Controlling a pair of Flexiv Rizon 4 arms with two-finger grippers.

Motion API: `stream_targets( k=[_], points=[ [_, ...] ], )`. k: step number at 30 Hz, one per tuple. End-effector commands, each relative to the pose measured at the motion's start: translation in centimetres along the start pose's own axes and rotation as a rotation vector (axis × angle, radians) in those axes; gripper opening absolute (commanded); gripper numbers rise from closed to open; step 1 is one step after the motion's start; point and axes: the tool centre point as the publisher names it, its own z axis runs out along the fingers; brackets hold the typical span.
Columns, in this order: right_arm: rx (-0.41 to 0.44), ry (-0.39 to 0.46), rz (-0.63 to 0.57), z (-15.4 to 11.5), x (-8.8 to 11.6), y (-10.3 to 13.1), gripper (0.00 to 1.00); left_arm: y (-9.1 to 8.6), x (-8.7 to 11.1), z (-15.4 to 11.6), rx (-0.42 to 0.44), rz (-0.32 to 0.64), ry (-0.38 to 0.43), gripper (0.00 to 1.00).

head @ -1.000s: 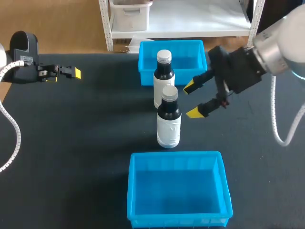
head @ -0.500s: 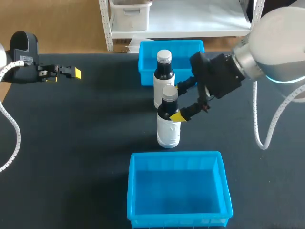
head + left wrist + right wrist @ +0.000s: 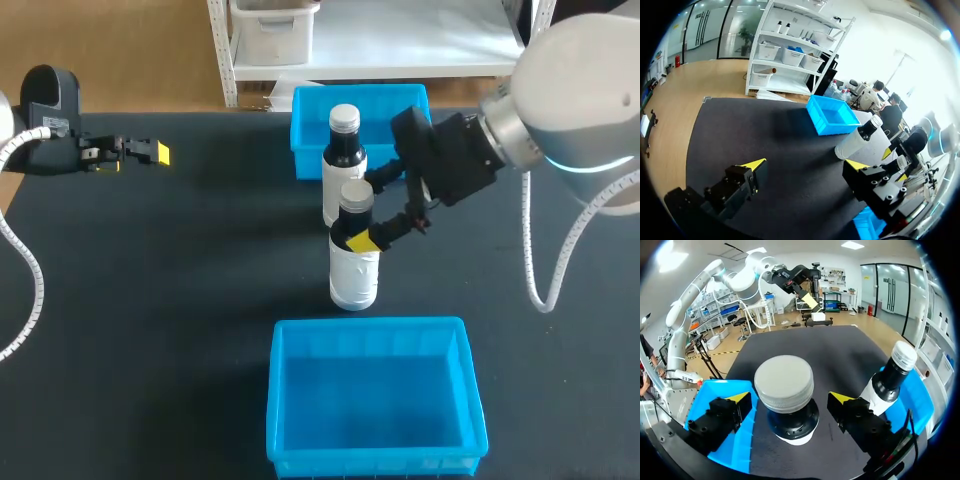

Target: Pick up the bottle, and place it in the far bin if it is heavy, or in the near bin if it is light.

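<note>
Bottle (image 3: 354,265) near the front bin (image 3: 370,324) stands upright on the desk (image 3: 180,300), its neck between the right tool's (image 3: 790,399) parted fingers, untouched. Left tool (image 3: 805,164) gapes wide, empty.

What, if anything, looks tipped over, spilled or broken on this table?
Nothing stands out. The nearer bottle and farther bottle stand upright, capped; the near bin and far bin sit level; no spill shows. The right gripper is open, a finger either side of the nearer bottle's neck.

Black matte table (image 3: 150,300); bright, even lighting.
</note>
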Motion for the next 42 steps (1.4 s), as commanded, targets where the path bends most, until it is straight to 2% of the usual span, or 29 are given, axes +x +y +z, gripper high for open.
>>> stream_targets(
  k=[1,7,10,14,16,17,18,19,20,32,42],
  points=[
    [-0.004,-0.007,-0.002,0.2,0.0,-0.3,1.00,0.0,0.0,0.0,0.000,0.000,0.000,1.00],
    [-0.004,-0.013,-0.002,0.3,0.0,-0.5,0.99,0.0,0.0,0.0,0.000,0.000,0.000,1.00],
    [-0.004,-0.015,-0.002,0.3,0.0,-0.5,0.83,0.0,0.0,0.0,0.000,0.000,0.000,1.00],
    [-0.006,-0.015,-0.007,0.4,0.0,-0.6,0.83,0.0,0.0,0.0,0.000,0.000,0.000,1.00],
    [-0.006,-0.015,-0.009,0.4,0.0,-0.6,0.80,0.0,0.0,0.0,0.000,0.000,0.000,1.00],
    [-0.006,-0.015,-0.009,0.4,0.0,-0.6,0.75,0.0,0.0,0.0,0.000,0.000,0.000,1.00],
    [-0.006,-0.016,-0.010,0.4,0.0,-0.6,0.65,0.0,0.0,0.0,0.000,0.000,0.000,1.00],
    [-0.006,-0.019,-0.011,0.4,0.0,-0.7,0.51,0.0,0.0,0.0,0.000,0.000,0.000,1.00],
    [-0.007,-0.022,-0.010,0.4,0.0,-0.6,0.49,0.0,0.0,0.0,0.000,0.000,0.000,1.00],
    [0.006,-0.036,-0.005,-0.8,-0.1,-0.1,0.43,0.0,0.0,0.0,0.000,0.000,0.000,1.00],
    [0.106,-0.041,0.064,-5.7,1.6,-0.5,0.38,0.0,0.0,0.0,0.000,0.000,0.000,1.00]
  ],
)
